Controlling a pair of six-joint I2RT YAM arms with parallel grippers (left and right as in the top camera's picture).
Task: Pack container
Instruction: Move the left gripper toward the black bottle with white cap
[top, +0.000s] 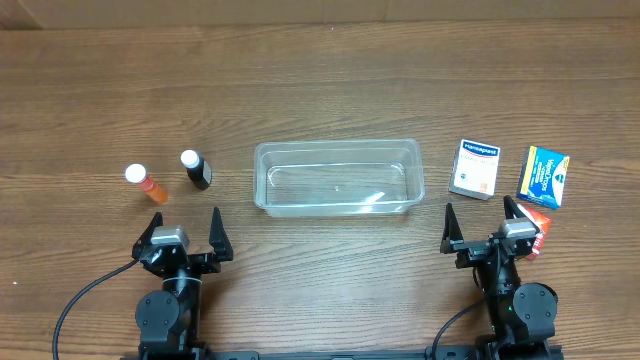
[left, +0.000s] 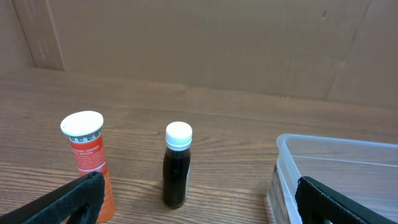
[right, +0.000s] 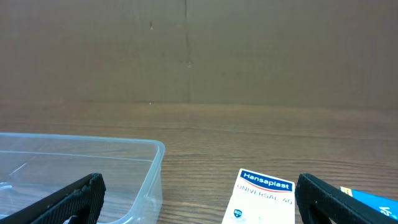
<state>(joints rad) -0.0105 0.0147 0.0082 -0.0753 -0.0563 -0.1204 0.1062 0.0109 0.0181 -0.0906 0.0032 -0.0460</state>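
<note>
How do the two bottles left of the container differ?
The orange bottle is wider than the dark bottle and carries a printed label; the dark bottle has a pale label on its side. The orange bottle stands farther from the container. Both stand upright with white caps.

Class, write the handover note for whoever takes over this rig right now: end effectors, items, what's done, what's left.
Left end effector: open, empty.
Right end effector: open, empty.
Container: mid-table, nothing inside.
Orange bottle and dark bottle stand to its left. Hansaplast box, blue box and red packet lie to its right.
Done: nothing packed.
Left: every item.
</note>
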